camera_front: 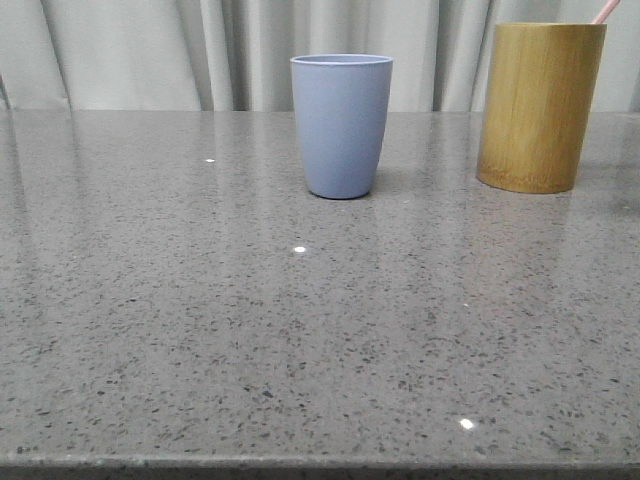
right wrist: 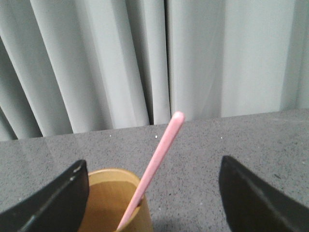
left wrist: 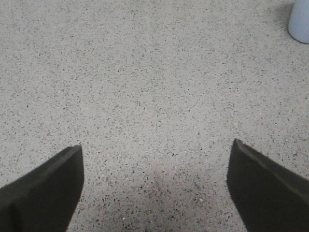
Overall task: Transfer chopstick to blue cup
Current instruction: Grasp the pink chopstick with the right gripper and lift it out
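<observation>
The blue cup (camera_front: 341,125) stands upright at the middle back of the grey table; its base also shows in the left wrist view (left wrist: 300,21). A pale pink chopstick (right wrist: 154,164) leans in the bamboo holder (right wrist: 113,200), its tip poking out in the front view (camera_front: 605,11) above the holder (camera_front: 538,105) at the back right. My right gripper (right wrist: 153,166) is open, above the holder, with the chopstick between its fingers but apart from them. My left gripper (left wrist: 154,147) is open and empty over bare table, well short of the cup.
The grey speckled table (camera_front: 300,320) runs to a front edge at the bottom of the front view. A pale curtain (camera_front: 200,50) hangs close behind the table.
</observation>
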### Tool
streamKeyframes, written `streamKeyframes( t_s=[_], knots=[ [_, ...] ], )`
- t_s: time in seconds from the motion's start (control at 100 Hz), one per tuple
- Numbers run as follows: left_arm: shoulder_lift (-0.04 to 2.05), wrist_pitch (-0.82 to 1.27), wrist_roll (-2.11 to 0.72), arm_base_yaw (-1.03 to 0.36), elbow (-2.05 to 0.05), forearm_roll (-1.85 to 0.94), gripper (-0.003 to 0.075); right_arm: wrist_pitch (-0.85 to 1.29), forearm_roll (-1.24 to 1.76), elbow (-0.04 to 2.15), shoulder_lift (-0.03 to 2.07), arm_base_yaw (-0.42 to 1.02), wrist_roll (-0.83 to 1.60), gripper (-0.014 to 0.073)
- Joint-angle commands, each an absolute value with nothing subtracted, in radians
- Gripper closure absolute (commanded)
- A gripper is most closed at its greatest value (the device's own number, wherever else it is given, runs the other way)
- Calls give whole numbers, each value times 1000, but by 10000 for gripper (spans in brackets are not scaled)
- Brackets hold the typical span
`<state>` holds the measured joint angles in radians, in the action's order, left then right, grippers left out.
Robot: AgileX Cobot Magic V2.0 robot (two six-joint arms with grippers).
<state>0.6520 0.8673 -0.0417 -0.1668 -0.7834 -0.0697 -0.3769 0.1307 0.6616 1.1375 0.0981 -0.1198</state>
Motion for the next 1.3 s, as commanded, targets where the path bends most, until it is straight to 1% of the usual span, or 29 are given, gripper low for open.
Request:
streamKeyframes(
  t_s=[0.0, 0.23, 0.51, 0.71, 0.81, 0.91, 1.05, 1.29],
  knots=[
    [651, 797, -34, -163, -807, -72, 131, -516, 130, 693, 1144, 92, -116, 32],
    [651, 797, -34, -163, -807, -72, 131, -655, 130, 704, 1238, 92, -116, 32],
    [651, 797, -34, -163, -807, -72, 131, -633, 130, 815, 1338, 92, -116, 32],
    [651, 797, -34, -163, -807, -72, 131, -586, 130, 823, 1354, 92, -116, 44],
    [651, 797, -34, -163, -807, -72, 131, -566, 130, 821, 1354, 92, -116, 123],
    [651, 797, -34, -163, -807, -72, 131, -563, 130, 821, 1354, 92, -116, 248],
    [651, 797, -34, -163, -807, -72, 131, -563, 130, 821, 1354, 92, -116, 396],
    [651, 797, -34, -163, -807, -72, 131, -570, 130, 821, 1354, 92, -116, 577]
  ],
)
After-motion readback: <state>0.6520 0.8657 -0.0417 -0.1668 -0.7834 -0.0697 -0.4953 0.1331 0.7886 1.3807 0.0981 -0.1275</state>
